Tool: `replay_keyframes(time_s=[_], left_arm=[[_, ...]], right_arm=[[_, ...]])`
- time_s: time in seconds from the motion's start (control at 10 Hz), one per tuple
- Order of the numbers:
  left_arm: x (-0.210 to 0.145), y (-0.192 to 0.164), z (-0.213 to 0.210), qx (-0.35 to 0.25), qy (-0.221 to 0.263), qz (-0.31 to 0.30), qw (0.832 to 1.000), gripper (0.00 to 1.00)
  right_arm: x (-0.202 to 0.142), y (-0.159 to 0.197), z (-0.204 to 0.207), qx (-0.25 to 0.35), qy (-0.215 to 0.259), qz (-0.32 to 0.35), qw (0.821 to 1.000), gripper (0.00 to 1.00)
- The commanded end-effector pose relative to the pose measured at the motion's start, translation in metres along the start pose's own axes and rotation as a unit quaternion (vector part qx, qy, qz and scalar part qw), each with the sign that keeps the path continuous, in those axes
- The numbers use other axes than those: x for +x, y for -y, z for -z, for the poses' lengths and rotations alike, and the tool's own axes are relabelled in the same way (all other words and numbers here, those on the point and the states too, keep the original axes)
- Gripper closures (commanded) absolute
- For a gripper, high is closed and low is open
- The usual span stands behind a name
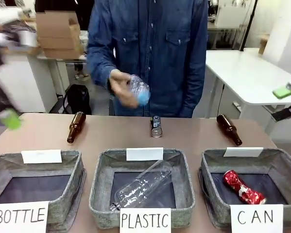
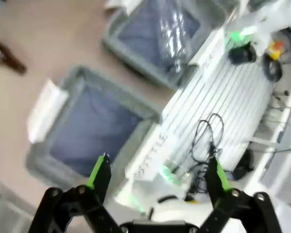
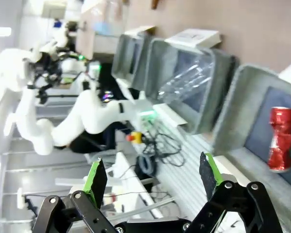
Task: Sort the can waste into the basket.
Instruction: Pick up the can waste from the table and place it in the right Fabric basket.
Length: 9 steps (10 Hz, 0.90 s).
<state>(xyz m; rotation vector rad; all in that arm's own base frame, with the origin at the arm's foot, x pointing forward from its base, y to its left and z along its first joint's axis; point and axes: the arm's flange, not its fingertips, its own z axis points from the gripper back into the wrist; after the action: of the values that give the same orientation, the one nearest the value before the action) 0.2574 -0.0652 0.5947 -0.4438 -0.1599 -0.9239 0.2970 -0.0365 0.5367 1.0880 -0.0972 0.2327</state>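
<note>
Red crushed can (image 1: 243,187) lies inside the basket (image 1: 207,167); the dark can (image 1: 156,126) sits on the table (image 1: 116,133), beyond that basket and leftward. Likely light, thin-walled, slippery: pinch its middle gently. Left gripper (image 2: 157,172) and right gripper (image 3: 152,177) gape wide, empty.

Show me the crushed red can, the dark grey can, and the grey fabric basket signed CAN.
crushed shiny red can (image 1: 243,187): front view, its dented middle.
dark grey-black can with silver ends (image 1: 156,126): front view, its side.
grey fabric basket signed CAN (image 1: 207,170): front view, left wall.

Brown table (image 1: 116,138), three baskets (image 1: 97,187), two brown bottles (image 1: 76,127), dark can (image 1: 156,126)
</note>
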Motion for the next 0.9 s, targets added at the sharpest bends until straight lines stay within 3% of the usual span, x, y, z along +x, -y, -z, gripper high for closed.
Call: replay_keyframes(time_s=[0.0, 0.1, 0.2, 0.3, 0.4, 0.5, 0.6, 0.7, 0.8], left_arm=[[-0.050, -0.042, -0.022, -0.118, 0.254, -0.315, 0.907, 0.00], [-0.076, -0.068, -0.028, -0.174, 0.323, -0.335, 0.868, 0.00], [-0.103, -0.094, -0.031, -0.251, 0.403, -0.291, 0.830, 0.00], [-0.122, -0.112, -0.029, -0.304, 0.446, -0.265, 0.799, 0.00], [-0.136, -0.120, -0.025, -0.319, 0.480, -0.244, 0.780, 0.00], [-0.134, -0.120, -0.016, -0.319, 0.486, -0.238, 0.778, 0.00], [-0.145, -0.120, -0.037, -0.209, 0.250, -0.239, 0.915, 0.00], [-0.145, -0.120, -0.037, -0.209, 0.250, -0.239, 0.915, 0.00], [-0.145, -0.120, -0.037, -0.209, 0.250, -0.239, 0.915, 0.00]], right_arm=[[0.008, 0.001, -0.006, 0.047, -0.001, 0.036, 0.998, 0.00], [0.012, 0.000, -0.007, 0.058, 0.012, 0.046, 0.997, 0.00], [0.017, -0.003, -0.012, 0.114, 0.020, 0.069, 0.991, 0.00], [0.022, -0.007, -0.019, 0.165, 0.037, 0.098, 0.981, 0.00], [0.028, -0.008, -0.027, 0.165, 0.095, 0.140, 0.972, 0.00], [0.035, -0.009, -0.039, 0.175, 0.154, 0.192, 0.953, 0.00], [0.039, -0.008, -0.050, 0.197, 0.188, 0.209, 0.939, 0.00], [0.027, 0.003, -0.034, 0.161, 0.084, 0.138, 0.974, 0.00], [0.027, 0.003, -0.034, 0.161, 0.084, 0.138, 0.974, 0.00]])
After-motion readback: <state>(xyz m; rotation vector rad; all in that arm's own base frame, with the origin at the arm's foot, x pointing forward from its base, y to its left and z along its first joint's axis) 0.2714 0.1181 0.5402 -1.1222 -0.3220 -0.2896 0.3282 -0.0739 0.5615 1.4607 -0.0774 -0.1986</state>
